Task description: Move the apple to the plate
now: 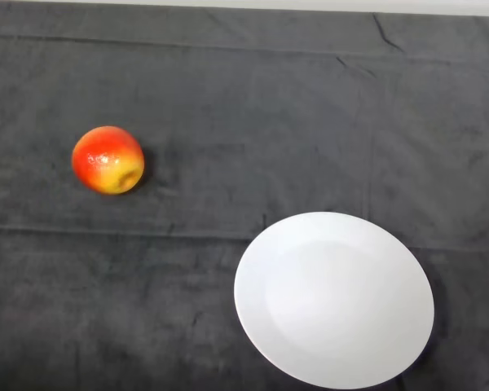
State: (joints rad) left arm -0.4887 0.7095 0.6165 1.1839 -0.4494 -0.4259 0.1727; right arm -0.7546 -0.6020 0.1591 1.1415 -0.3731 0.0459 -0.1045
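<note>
Dark cloth [253,106] covers the table; apple [107,160] sits far left on its side, well apart from the white plate [334,298] at lower right, which holds nothing. Hand out of frame, state unknown. Suggest wrapping the apple wide from the left, lifting clear of cloth folds, setting down mid-plate

A: What does the robot's body look like here, its colours, casing, markings?

B: Cannot tell. None of it falls inside the head view.

A: What fills the view, then?

B: Only the dark-clothed worktop [269,98], a red-and-yellow apple [107,160] at the left, and a white plate [334,301] at the lower right, well apart.
</note>
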